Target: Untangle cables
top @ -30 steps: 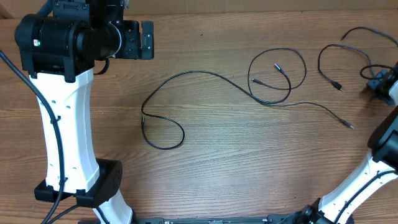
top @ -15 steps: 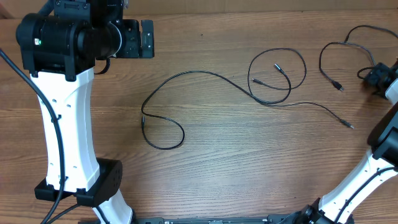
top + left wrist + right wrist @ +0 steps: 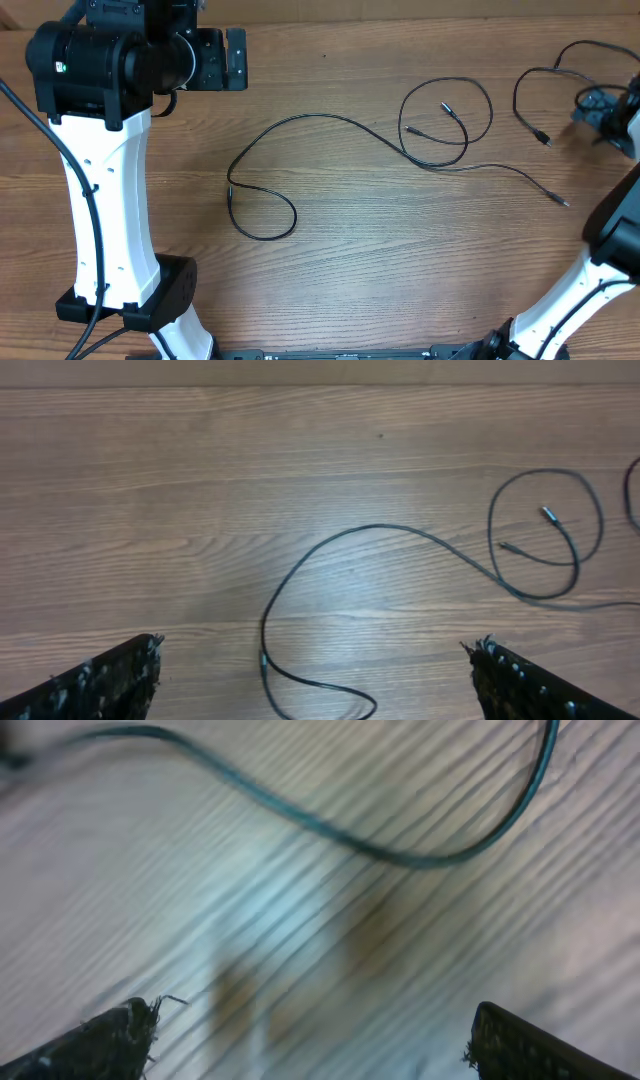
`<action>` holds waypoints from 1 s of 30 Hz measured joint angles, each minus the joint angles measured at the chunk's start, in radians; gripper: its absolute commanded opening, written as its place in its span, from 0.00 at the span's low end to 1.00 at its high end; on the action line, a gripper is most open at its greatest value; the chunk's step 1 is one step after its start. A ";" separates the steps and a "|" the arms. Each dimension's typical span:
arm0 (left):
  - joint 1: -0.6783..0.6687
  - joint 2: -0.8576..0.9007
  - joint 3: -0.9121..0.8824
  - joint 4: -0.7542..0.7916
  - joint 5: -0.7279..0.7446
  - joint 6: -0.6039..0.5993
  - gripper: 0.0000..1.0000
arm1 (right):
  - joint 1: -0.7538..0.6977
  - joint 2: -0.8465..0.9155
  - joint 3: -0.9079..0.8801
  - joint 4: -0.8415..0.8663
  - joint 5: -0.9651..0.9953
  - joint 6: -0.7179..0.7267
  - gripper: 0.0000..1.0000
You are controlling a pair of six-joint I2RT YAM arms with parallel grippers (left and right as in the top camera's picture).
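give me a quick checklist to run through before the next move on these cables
1. Left gripper open, nothing between its fingers: ok.
2. Right gripper open, nothing held: ok.
3. Right-hand cable lying apart from the middle coil: ok.
4. Crossings in the middle coil cleared: not ok, cord still lies over cord there.
5. Whether that coil is one cable or two: cannot tell.
6. Right wrist view sharp enough to aim by: not ok, blurred.
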 measured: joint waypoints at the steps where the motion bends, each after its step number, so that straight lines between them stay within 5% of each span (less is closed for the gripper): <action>1: 0.000 0.000 0.000 -0.002 -0.007 0.000 1.00 | 0.013 -0.026 0.003 -0.029 0.001 0.016 1.00; 11: -0.001 0.000 0.000 -0.018 -0.072 0.000 1.00 | 0.190 -0.144 0.027 -0.355 -0.008 0.167 1.00; 30: -0.001 0.000 0.000 -0.018 -0.123 0.000 0.99 | 0.262 -0.144 -0.071 -0.402 -0.004 0.312 1.00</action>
